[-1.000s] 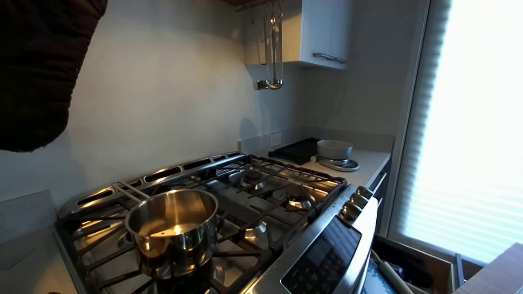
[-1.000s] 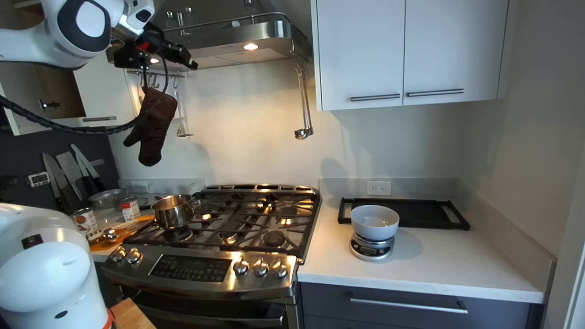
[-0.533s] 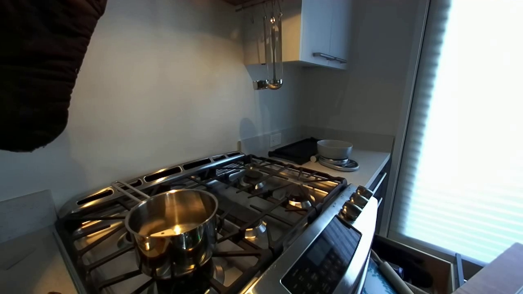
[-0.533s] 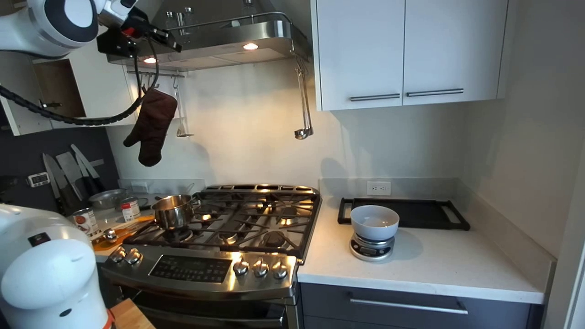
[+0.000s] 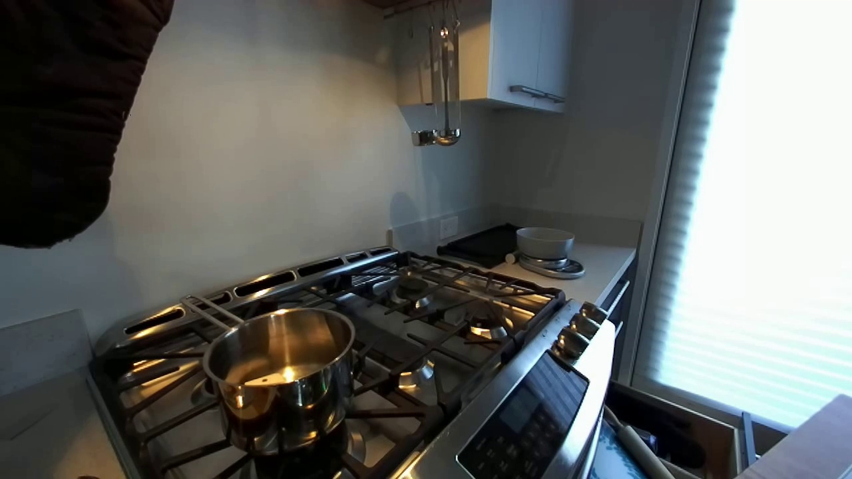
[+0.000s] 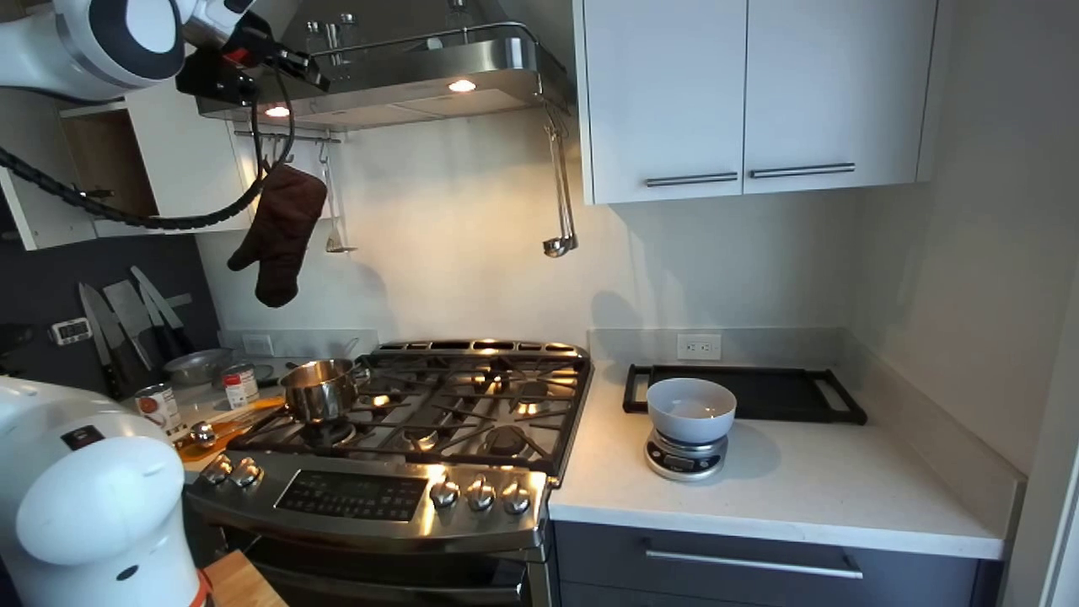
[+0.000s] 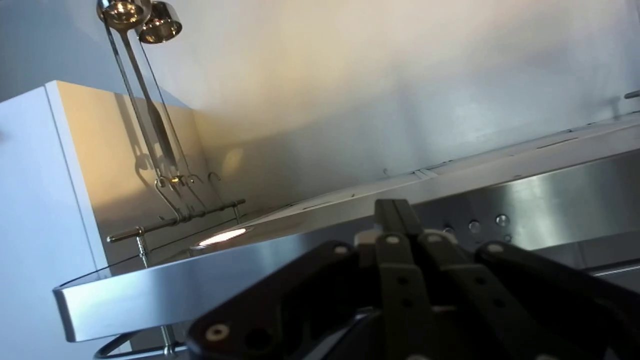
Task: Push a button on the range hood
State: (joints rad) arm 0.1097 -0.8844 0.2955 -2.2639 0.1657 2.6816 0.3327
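The steel range hood (image 6: 421,72) hangs above the stove in an exterior view. Its front band (image 7: 175,287) crosses the wrist view at a slant. A row of round metal buttons (image 7: 474,226) sits on that band, right of my fingertips. One button (image 7: 448,231) is partly hidden by the gripper. A smaller round spot lies just below the row. My gripper (image 7: 398,217) is shut, with its fingertips together and nothing between them. In an exterior view the gripper (image 6: 322,82) is at the hood's left part; I cannot tell whether it touches the hood.
A dark oven mitt (image 6: 282,232) hangs below the gripper, and its cable (image 6: 185,223) loops nearby. Ladles (image 6: 558,244) hang at the hood's right side. A rail (image 6: 421,38) runs along the hood top. A pot (image 6: 319,392) stands on the stove (image 6: 371,514). White cabinets (image 6: 666,101) flank the hood.
The arm and gripper have moved up and left in an exterior view, mostly in the first half second. The hood's left light is now fully uncovered. The stove and counter things have not moved.
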